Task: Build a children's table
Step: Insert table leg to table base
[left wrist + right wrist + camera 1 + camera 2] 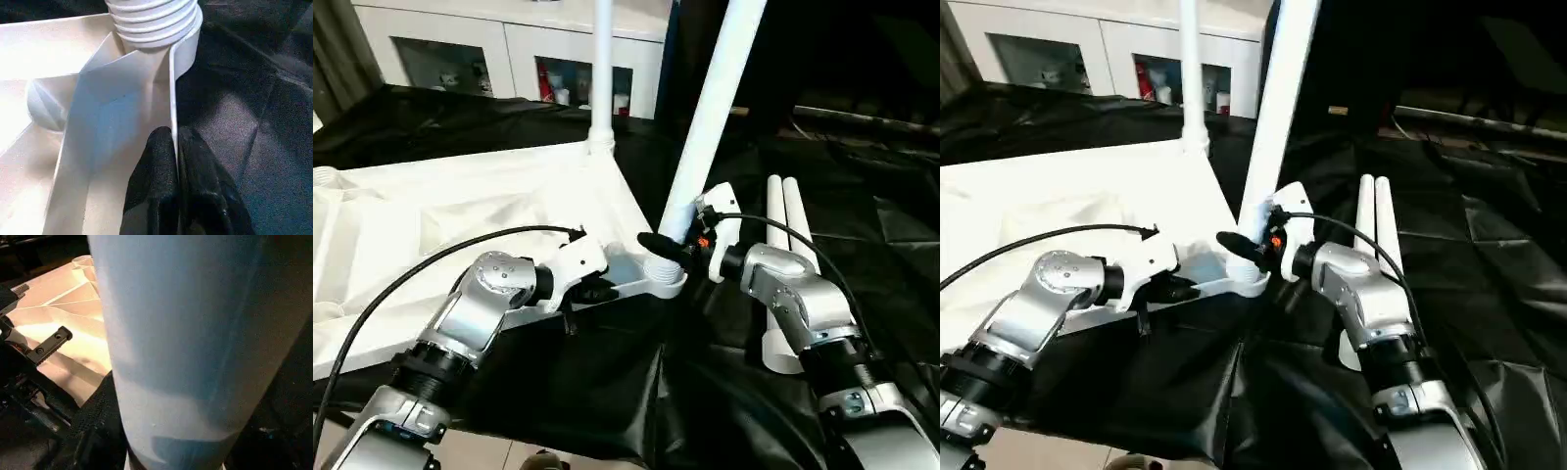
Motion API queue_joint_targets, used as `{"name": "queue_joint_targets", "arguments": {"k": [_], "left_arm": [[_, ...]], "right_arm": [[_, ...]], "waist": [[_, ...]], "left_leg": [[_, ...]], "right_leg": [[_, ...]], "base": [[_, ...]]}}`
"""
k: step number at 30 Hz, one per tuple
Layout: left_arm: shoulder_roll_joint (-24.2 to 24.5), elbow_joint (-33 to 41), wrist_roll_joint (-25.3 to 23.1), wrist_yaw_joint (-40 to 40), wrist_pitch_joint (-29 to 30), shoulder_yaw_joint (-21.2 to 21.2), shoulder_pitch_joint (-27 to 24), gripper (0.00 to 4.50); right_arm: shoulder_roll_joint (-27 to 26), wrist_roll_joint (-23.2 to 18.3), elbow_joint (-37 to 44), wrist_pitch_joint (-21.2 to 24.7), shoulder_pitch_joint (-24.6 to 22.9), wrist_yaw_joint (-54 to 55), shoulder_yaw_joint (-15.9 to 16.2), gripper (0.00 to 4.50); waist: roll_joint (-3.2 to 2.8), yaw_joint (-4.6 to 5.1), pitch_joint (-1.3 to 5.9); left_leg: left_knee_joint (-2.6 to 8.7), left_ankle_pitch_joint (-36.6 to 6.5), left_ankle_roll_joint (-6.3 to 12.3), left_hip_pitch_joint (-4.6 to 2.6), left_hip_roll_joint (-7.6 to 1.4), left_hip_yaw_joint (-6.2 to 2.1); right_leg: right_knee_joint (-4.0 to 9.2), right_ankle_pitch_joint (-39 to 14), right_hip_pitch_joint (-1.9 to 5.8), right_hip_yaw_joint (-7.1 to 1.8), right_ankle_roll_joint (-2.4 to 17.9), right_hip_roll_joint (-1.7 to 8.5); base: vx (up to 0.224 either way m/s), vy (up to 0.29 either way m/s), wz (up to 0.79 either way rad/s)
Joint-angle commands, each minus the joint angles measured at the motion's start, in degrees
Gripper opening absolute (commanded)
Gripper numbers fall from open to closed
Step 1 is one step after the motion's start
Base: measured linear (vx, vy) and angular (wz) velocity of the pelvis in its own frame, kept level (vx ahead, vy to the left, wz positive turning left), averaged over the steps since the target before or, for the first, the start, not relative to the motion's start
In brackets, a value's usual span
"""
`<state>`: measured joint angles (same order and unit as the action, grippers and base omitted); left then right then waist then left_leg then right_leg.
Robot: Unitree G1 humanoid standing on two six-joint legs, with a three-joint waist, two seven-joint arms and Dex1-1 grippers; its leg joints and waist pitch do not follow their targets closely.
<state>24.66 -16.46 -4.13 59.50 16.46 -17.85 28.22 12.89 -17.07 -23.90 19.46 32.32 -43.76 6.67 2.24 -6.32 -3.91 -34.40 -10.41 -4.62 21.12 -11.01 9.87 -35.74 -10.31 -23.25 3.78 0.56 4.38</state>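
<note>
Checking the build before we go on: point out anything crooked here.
The near leg leans sideways in its corner socket, while the far leg stands straight. The right gripper clasps the leaning one near its base.

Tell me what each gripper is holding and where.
The left gripper pinches the table top's rim beside the near corner socket. The right gripper grips the tilted leg near its base.

A black cloth point(607, 392), creased and faintly glossy, covers the work surface and hangs in folds over its near edge. Below that edge a strip of pale floor point(489, 455) shows. At the back stands a white cabinet point(509, 39) with glass doors; small items, some of them red, sit on its shelves. To the right of the cabinet the room is dark.
</note>
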Motion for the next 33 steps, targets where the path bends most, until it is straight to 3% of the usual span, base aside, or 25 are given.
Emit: {"name": "queue_joint_targets", "arguments": {"k": [1,5,6,10,21,26,31,33], "left_arm": [[0.6,1.8,0.4,1.2,0.2,-1.2,-0.8,0.0],[1.1,2.4,0.7,2.1,0.6,-1.4,-1.0,0.0],[1.3,2.4,0.7,2.2,0.6,-1.4,-1.0,0.0],[1.7,2.3,0.7,2.2,0.5,-1.3,-1.0,0.0],[3.5,2.4,0.4,3.0,0.2,-1.4,-1.6,0.0],[4.4,2.9,1.1,4.6,-0.7,-1.6,-1.6,0.0],[4.8,2.2,1.1,5.1,-1.6,-1.7,-0.8,0.0],[4.9,2.3,1.4,5.3,-1.6,-1.7,-0.8,0.0]], "right_arm": [[0.3,1.5,-2.3,-0.5,1.1,0.1,-0.4,1.91],[1.0,2.0,-4.5,-0.8,1.9,-1.1,0.0,1.91],[1.6,2.0,-4.0,0.0,1.7,-2.2,0.5,1.91],[2.2,1.6,-3.4,1.0,1.2,-3.5,0.8,1.91],[2.7,0.0,-0.9,4.2,0.3,-6.9,0.7,1.91],[2.6,-0.1,-0.1,5.1,0.4,-7.3,0.9,1.91],[1.7,1.0,-3.2,3.4,1.1,-5.8,-0.1,1.91],[1.2,0.6,-4.0,3.3,1.0,-5.1,-0.8,1.91]], "waist": [[0.03,-0.04,4.21],[0.0,-0.02,4.17],[0.28,0.02,4.19],[0.11,-0.07,4.19],[0.42,-0.1,4.31],[0.33,-0.09,4.31],[-0.15,-0.07,4.35],[-0.02,0.06,4.29]], "left_leg": [[4.52,-9.8,0.17,-0.53,-2.11,-0.44],[4.49,-9.9,0.16,-0.62,-2.12,-0.4],[4.49,-9.9,0.28,-0.6,-2.13,-0.38],[4.56,-10.3,0.32,-0.68,-2.17,-0.45],[4.65,-11.7,-0.18,-0.75,-2.21,-0.58],[4.7,-11.7,-0.43,-0.78,-2.22,-0.56],[4.73,-12.2,-1.05,-0.8,-2.21,-0.62],[4.77,-12.7,-1.19,-0.76,-2.17,-0.61]], "right_leg": [[3.98,-12.1,2.87,-2.83,11.3,4.23],[4.03,-12.8,2.77,-2.86,11.4,4.21],[4.04,-12.7,2.83,-2.85,11.4,4.16],[4.01,-12.7,2.75,-2.81,11.1,4.12],[4.09,-13.8,2.73,-2.78,10.9,4.16],[4.11,-13.6,2.65,-2.79,11.0,4.15],[4.01,-12.7,2.69,-2.8,11.4,4.16],[4.07,-13.0,2.71,-2.79,11.4,4.1]], "base": [[0.0,0.0,0.0],[0.0,0.0,0.0],[0.0,0.0,0.0],[0.0,0.0,0.0],[0.0,0.0,0.0],[0.0,0.0,0.0],[0.0,0.0,0.0],[0.0,0.0,0.0]]}}
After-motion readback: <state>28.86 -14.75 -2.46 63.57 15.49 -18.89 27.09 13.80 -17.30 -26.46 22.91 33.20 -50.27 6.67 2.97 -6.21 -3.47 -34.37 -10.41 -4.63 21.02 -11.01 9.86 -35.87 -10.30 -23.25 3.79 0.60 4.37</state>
